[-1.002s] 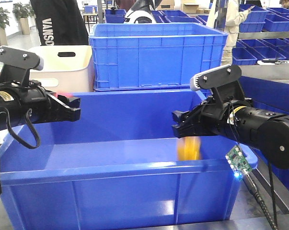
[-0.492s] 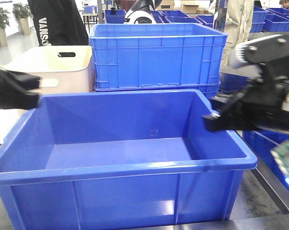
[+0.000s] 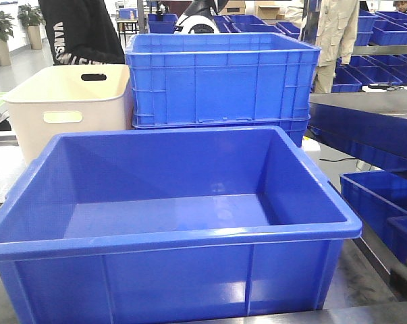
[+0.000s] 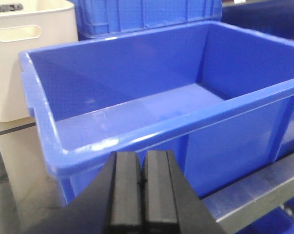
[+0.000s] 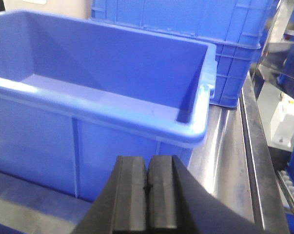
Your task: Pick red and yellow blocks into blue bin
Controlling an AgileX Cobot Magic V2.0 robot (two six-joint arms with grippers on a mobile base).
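Observation:
The blue bin [image 3: 176, 237] fills the middle of the front view; the part of its floor that shows is bare. The red and yellow blocks are not visible in any view; the bin's near wall hides the front of its floor. Only a blurred part of my right gripper shows in the front view, at the lower right edge. My left gripper [image 4: 142, 181] is shut with nothing between its pads, outside the bin's near left corner [image 4: 186, 124] and below its rim. My right gripper [image 5: 147, 187] is shut and empty, outside the bin's right front corner [image 5: 112, 113], also below the rim.
A cream tub [image 3: 68, 111] with handle slots stands behind the bin on the left. A taller ribbed blue crate [image 3: 220, 81] stands behind the middle. Smaller blue bins [image 3: 375, 196] sit low on the right. People stand at the back. Steel tabletop [image 5: 225, 146] runs along the bin's right side.
Both arms, over the bin a second ago, have pulled back, the left one out of the front view. A yellow blur seen dropping under the right gripper then is no longer visible.

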